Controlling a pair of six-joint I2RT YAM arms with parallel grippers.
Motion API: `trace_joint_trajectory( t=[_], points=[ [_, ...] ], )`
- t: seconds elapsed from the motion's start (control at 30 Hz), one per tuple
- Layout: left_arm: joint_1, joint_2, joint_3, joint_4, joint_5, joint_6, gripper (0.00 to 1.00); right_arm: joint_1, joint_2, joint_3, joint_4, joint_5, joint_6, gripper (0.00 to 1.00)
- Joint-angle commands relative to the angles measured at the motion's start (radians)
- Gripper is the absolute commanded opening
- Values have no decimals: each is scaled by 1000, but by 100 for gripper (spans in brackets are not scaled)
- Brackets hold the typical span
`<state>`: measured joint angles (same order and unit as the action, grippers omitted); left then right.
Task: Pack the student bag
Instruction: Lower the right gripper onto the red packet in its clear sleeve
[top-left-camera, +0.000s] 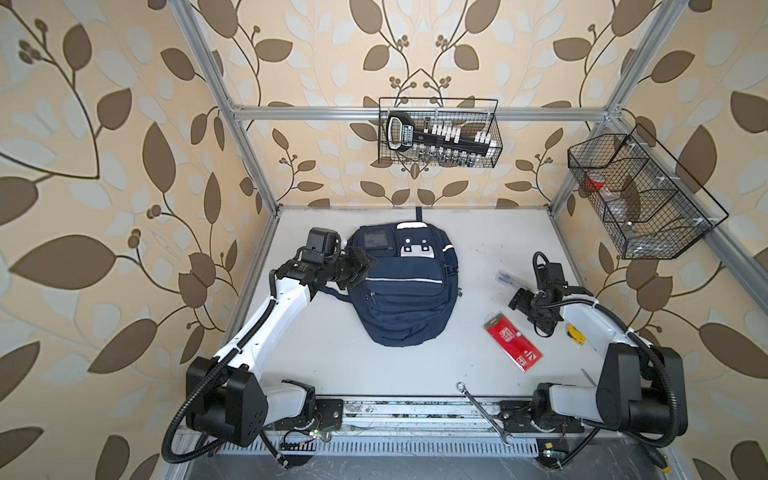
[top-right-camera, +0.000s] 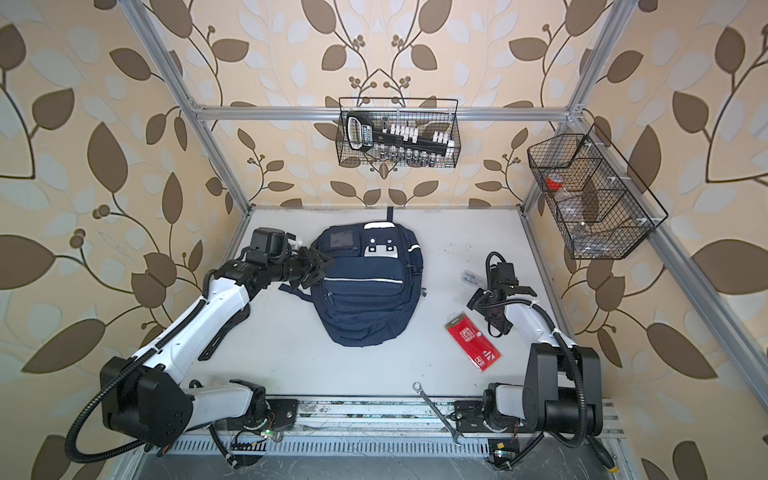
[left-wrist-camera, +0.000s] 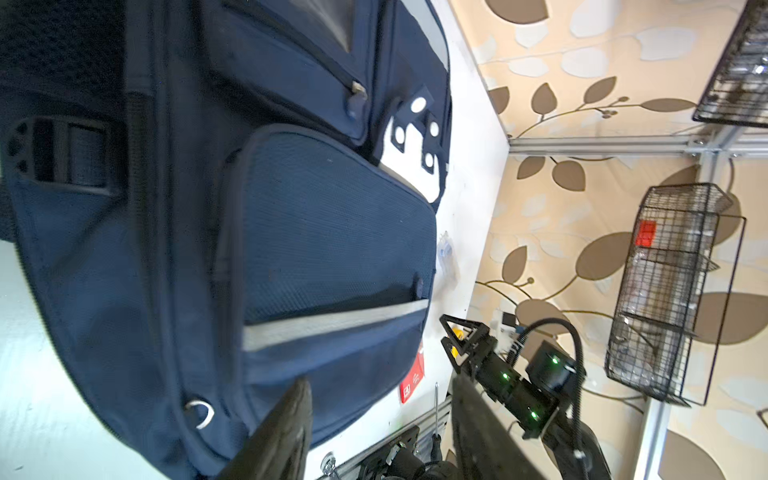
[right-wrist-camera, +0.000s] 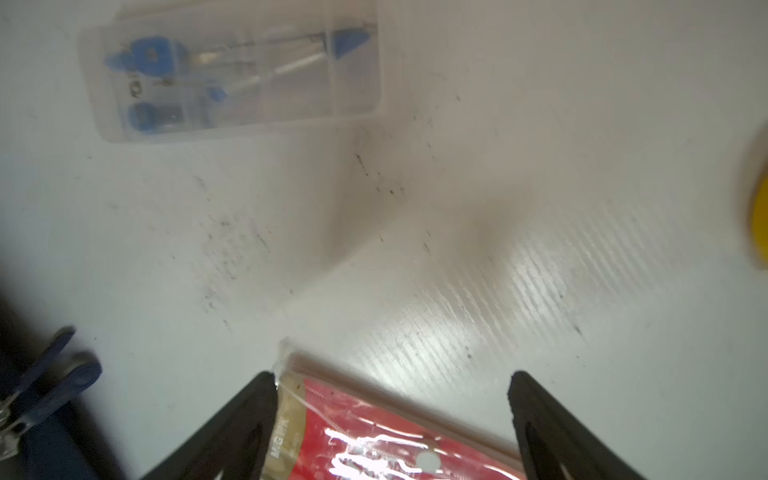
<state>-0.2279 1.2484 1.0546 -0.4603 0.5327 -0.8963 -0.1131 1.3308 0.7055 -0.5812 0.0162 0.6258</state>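
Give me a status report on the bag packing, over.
Left gripper open at the student bag. Right gripper open over the red packet. Bag flat, looks zipped. Clear case also outside the bag.

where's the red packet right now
In both top views the red packet lies flat on the table, right of the student bag and close by the right gripper, with the wrench nearer the front edge.

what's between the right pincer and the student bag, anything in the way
Nothing visible. Only bare table lies between the open right pincer and the student bag. The clear case lies farther back and the red packet nearer the front, both off that line.
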Motion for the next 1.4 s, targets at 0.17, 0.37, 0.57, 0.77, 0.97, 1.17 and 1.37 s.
trace_joint_trajectory(
  t=[0.17,0.37,0.57,0.77,0.97,1.17,1.37],
  points=[
    [1,-12,19,27,71,29,54,11,-62,-127,55,-167,68,83],
    [-5,6,10,56,81,10,53,157,-92,-145,76,-221,228,77],
    [-19,3,-8,58,81,8,53,227,-65,-115,132,-293,320,72],
    [-28,2,-16,57,83,10,52,333,66,41,-47,-100,82,69],
    [-30,16,-16,68,92,13,52,535,137,86,-178,164,46,74],
    [-30,19,-3,67,107,15,51,535,210,116,-172,264,81,71],
    [-30,12,1,57,105,27,51,366,239,154,-117,206,60,36]
  ],
)
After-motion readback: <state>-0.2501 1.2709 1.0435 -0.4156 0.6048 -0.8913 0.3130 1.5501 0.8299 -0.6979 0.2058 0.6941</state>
